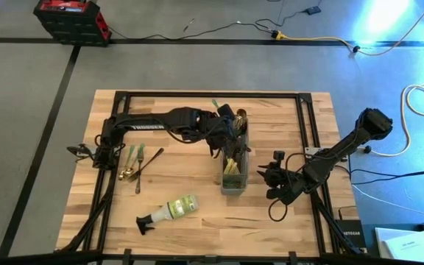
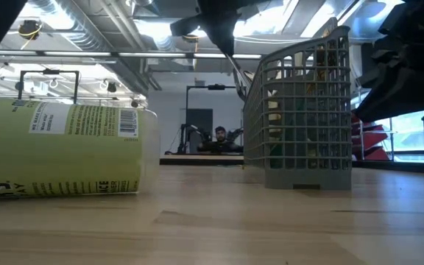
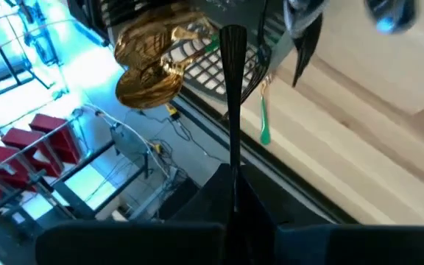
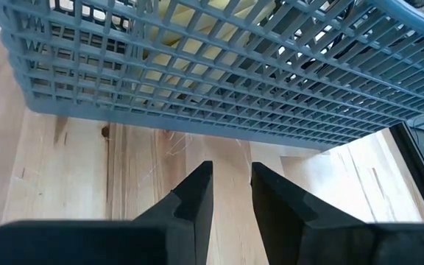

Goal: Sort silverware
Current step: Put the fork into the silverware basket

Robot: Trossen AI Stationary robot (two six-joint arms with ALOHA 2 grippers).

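The grey caddy stands upright near the table's middle. The left gripper hangs over the caddy's far end, fingers clamped tight on a dark utensil that points toward it. Gold silverware already stands inside. More silverware lies loose well to the caddy's left, near the table's left rail. The right gripper sits low just right of the caddy, jaws slightly parted and holding nothing, bare wood between them. A bottle lies on its side in front of the caddy, to its left, with open board around it.
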